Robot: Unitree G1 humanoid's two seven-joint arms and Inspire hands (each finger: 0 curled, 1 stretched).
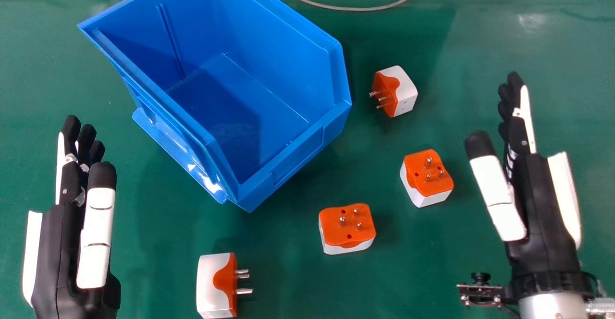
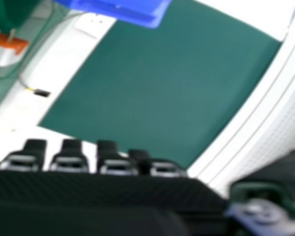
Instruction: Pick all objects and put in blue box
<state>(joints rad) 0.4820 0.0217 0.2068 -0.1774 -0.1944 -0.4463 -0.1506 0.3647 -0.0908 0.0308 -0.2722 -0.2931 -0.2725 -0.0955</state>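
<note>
Plug adapters (image 1: 347,227), four of them, are lying on the green table (image 1: 288,285), all outside the box and none in a hand.

Blue box (image 1: 293,155) is sitting skewed left of centre, mouth facing up. Near corner is pointing toward the robot, so whoever is driving should be lifting above the rim before crossing, not dragging over it.

Right hand (image 1: 543,213) is moving above the table at the right with fingers straight, thumb apart from them, gripping nothing. Left hand (image 1: 60,242) is sitting at the left, fingers also straight, holding nothing. Step now, as I'm reading it: first pick. Right hand is looking best placed for the three on its side; left hand is suiting the fourth.

Right adapter (image 1: 426,178) is lying nearest the right thumb, prongs up, making it the obvious first grab. Hand should be coming in low, thumb on one white side, fingers on the opposite side, squeezing evenly. Middle adapter is also standing prongs up, near the box's front corner; same grip. Far adapter (image 1: 396,91) is lying beside the box with prongs facing it; fingers should be avoiding the wall. Left adapter (image 1: 214,288) is lying on its side, prongs aiming right.

Prongs (image 1: 244,290) are the bad place for gripping: thin metal is likely twisting the body loose. Body should be taking the pinch.
</note>
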